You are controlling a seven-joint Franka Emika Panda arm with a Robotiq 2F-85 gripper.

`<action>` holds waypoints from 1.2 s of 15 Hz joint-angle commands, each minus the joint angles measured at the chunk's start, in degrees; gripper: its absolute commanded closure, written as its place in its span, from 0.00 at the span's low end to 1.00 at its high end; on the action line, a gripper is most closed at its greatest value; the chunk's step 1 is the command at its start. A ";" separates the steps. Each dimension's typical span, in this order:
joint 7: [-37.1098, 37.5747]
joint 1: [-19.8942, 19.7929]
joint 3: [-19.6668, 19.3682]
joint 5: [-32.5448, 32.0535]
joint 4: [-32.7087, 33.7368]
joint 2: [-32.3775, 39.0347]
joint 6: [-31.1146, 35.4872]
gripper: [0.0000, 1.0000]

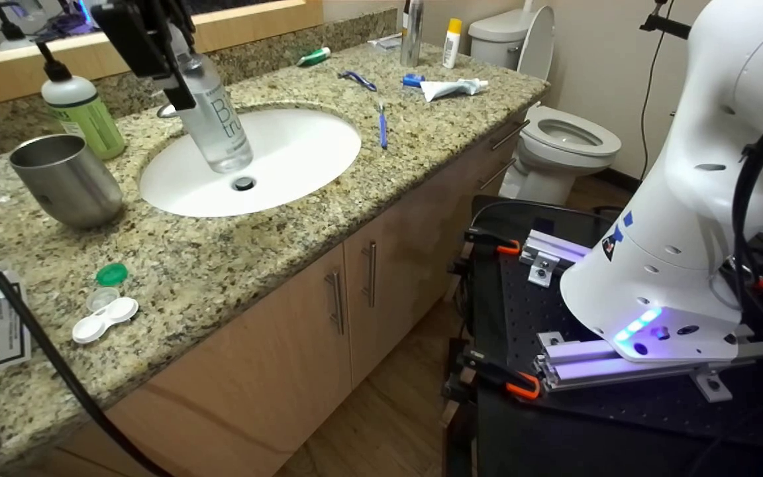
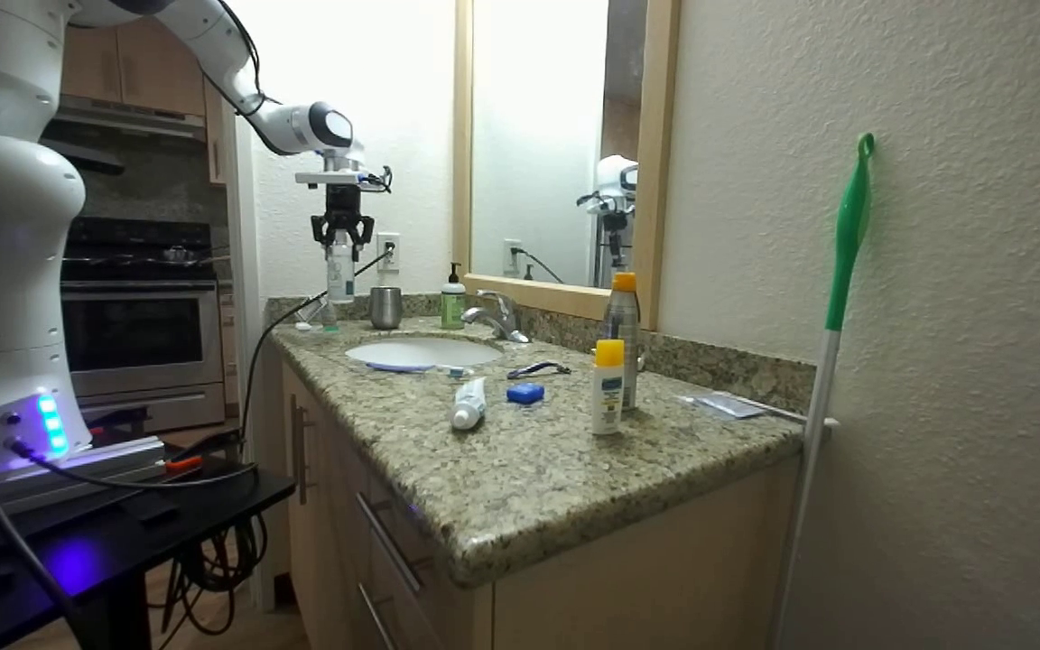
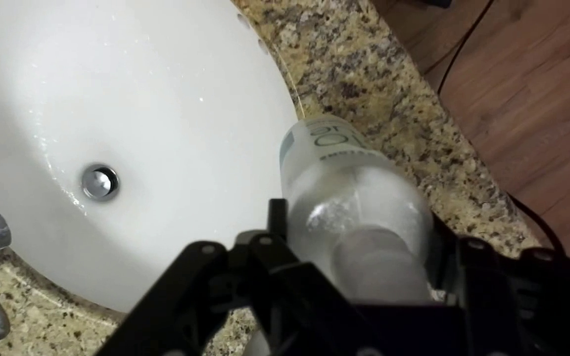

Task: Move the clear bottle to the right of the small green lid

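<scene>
The gripper (image 2: 342,248) pinches the clear bottle (image 1: 217,126) with 2 fingers (image 3: 278,215), up in the air near the sink (image 1: 308,152). The small green lid (image 1: 112,273) lies flat on the counter (image 1: 236,258).

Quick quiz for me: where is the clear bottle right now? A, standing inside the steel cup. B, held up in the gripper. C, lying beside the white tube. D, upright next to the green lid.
B: the clear bottle is clasped in the gripper, with its base up off the countertop in an exterior view.
</scene>
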 commanded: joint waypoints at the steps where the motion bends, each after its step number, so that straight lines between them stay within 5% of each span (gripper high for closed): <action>1: 0.02 -0.80 0.92 -0.15 0.13 0.01 -0.21 0.63; 10: -0.45 4.34 7.13 -4.49 -5.28 5.45 12.18 0.63; 15: -0.55 2.98 6.64 -3.63 -11.48 0.68 24.64 0.63; 18: -4.27 0.46 6.83 2.48 -13.48 -0.87 24.21 0.63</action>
